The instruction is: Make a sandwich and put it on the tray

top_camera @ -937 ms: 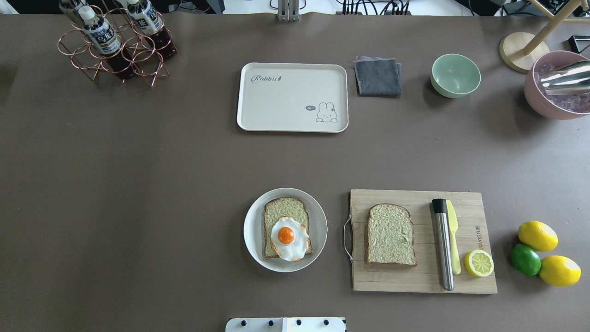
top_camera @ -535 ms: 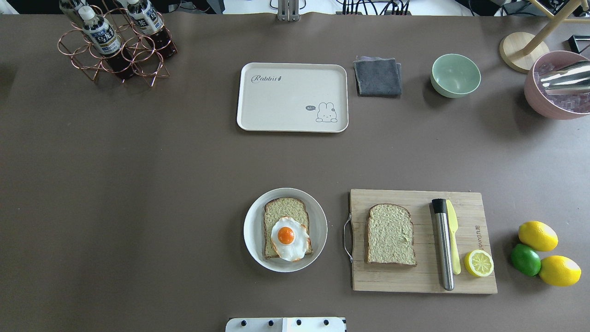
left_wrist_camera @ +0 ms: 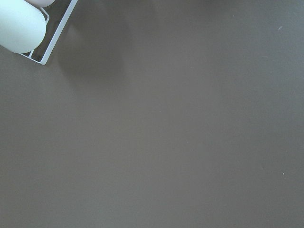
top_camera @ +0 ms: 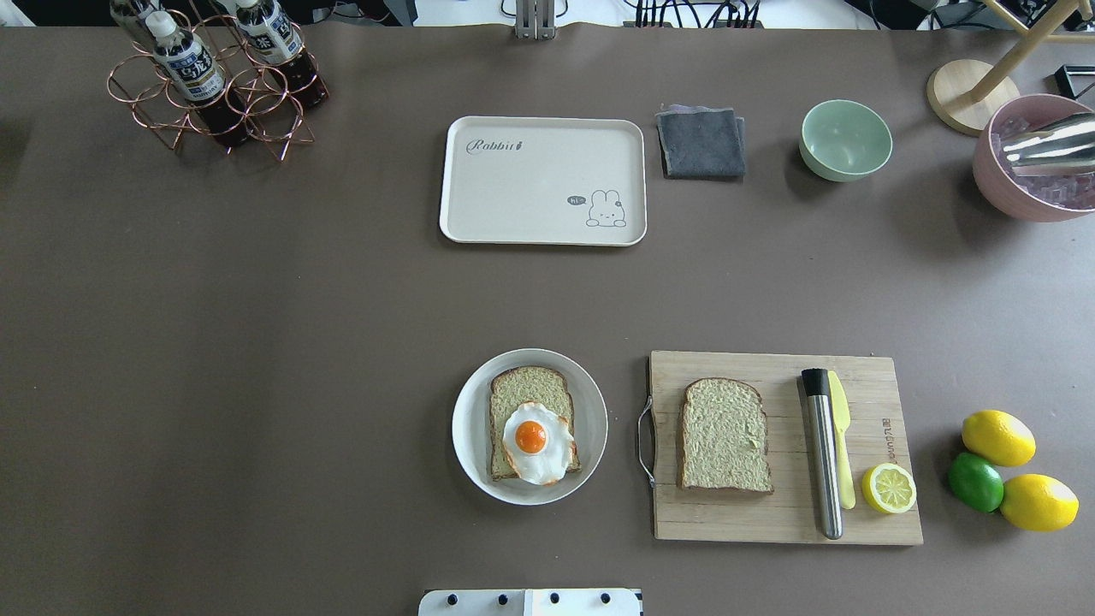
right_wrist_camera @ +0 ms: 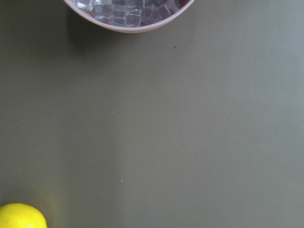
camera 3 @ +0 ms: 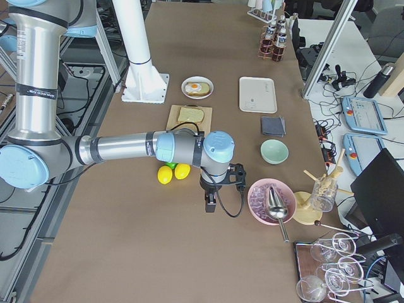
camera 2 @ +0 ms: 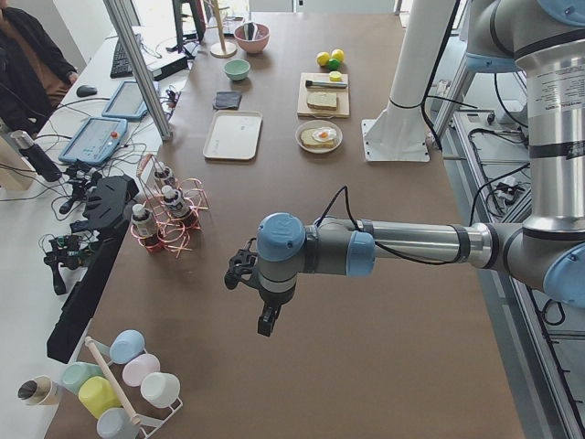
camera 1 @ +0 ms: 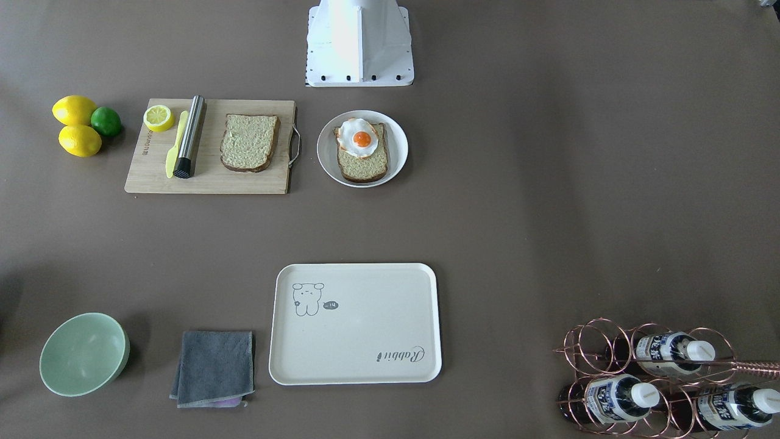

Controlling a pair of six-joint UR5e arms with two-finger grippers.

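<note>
One bread slice (top_camera: 524, 390) lies on a round white plate (top_camera: 467, 428) with the fried egg (top_camera: 535, 443) on top. The second bread slice (top_camera: 725, 435) lies on the wooden cutting board (top_camera: 770, 520). The cream tray (top_camera: 530, 184) sits bare at the far middle of the table. My left gripper (camera 2: 266, 324) hangs over bare table far to the left, past the bottle rack. My right gripper (camera 3: 210, 206) hangs far to the right, between the lemons and the pink bowl. Both show only in the side views, so I cannot tell whether they are open or shut.
A copper rack with bottles (top_camera: 214, 81) stands far left. A grey cloth (top_camera: 701, 143), a green bowl (top_camera: 845, 139) and a pink bowl of ice (top_camera: 1022, 195) stand far right. A steel tool (top_camera: 823, 462), a yellow knife (top_camera: 843, 458) and a half lemon (top_camera: 889, 488) lie on the board; lemons and a lime (top_camera: 975, 482) lie beside it.
</note>
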